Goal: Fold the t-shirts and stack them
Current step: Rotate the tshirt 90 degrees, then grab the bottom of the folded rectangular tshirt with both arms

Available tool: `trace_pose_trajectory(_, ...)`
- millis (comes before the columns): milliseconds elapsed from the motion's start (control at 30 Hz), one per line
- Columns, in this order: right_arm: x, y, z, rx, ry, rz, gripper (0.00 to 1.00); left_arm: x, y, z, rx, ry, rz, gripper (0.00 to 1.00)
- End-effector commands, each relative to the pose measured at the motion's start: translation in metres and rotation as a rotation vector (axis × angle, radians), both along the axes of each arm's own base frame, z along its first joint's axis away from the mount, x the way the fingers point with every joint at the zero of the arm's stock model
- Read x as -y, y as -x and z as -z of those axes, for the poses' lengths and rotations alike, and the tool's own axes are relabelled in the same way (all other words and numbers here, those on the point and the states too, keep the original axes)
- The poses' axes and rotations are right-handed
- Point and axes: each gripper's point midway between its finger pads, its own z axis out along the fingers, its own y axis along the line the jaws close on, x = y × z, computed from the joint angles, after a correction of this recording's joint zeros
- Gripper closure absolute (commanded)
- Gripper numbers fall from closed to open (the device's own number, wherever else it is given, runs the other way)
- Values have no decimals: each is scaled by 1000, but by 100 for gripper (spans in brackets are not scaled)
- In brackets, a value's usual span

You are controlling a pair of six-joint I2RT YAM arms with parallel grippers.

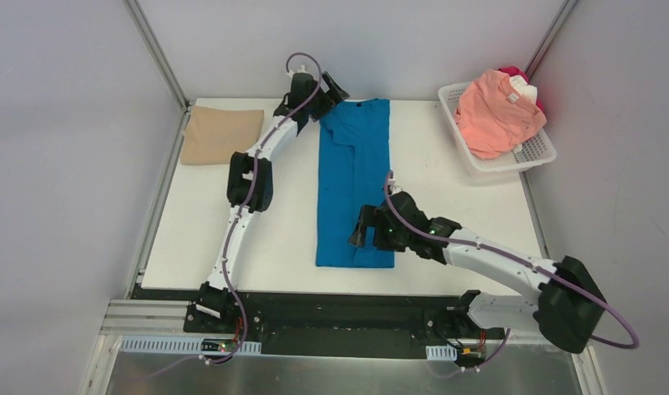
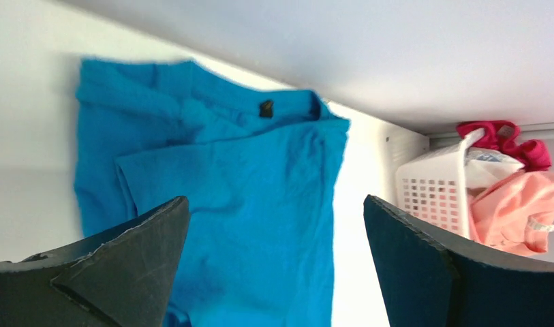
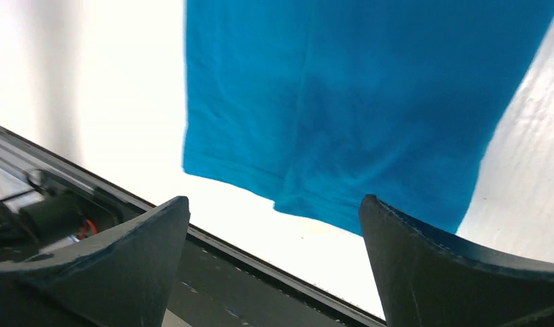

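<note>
A bright blue t-shirt [image 1: 354, 177] lies on the white table [image 1: 446, 214], folded into a long strip with its collar at the far end; it also shows in the left wrist view [image 2: 233, 184] and the right wrist view [image 3: 356, 102]. My left gripper [image 1: 327, 92] is open and empty above the shirt's far left corner. My right gripper [image 1: 365, 230] is open and empty above the shirt's near hem. A folded tan t-shirt [image 1: 222, 134] lies at the far left. Salmon-pink [image 1: 495, 111], white and red shirts sit in the basket.
A white lattice basket [image 1: 495, 164] stands at the far right corner, also in the left wrist view [image 2: 431, 187]. Grey walls enclose the table. A black rail [image 1: 339, 309] runs along the near edge.
</note>
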Motion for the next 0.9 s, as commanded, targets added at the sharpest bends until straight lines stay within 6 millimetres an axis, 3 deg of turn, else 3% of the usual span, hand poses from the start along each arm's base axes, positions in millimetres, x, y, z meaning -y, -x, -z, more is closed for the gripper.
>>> trace_pose_trajectory(0, 10, -24, -48, 179, -85, 136, 0, -33, 17, -214, 370, -48, -40, 1)
trace_pose_trajectory(100, 19, -24, -65, 230, -118, 166, 0, -34, 44, -268, 445, -55, 5, 1)
trace_pose_trajectory(200, 44, -23, -67, 255, -84, 243, 1, -32, 85, -282, 410, -80, 104, 1)
trace_pose_trajectory(233, 56, -21, -64, 251, -59, 290, 0, -35, 107, -292, 400, -85, 128, 1)
trace_pose_trajectory(267, 68, -20, -61, 250, -37, 334, 0, -38, 123, -286, 351, -86, 134, 1)
trace_pose_trajectory(333, 88, -16, -53, 249, -1, 397, 0, -45, 164, -260, 209, -82, 151, 1)
trace_pose_trajectory(400, 98, -10, -47, 249, 2, 412, 0, -42, 213, -223, 112, -105, 218, 1)
trace_pose_trajectory(433, 100, -6, -43, 241, -7, 407, 0, -44, 242, -182, 21, -138, 224, 1)
trace_pose_trajectory(600, 96, 16, -22, 143, -48, 365, 1, -59, 362, -74, -181, -285, 204, 1)
trace_pose_trajectory(733, 97, 22, -2, 75, -38, 396, 1, -66, 439, -18, -336, -269, 280, 1)
trace_pose_trajectory(867, 86, 25, 13, 22, -46, 375, 3, -69, 486, 18, -453, -254, 318, 2)
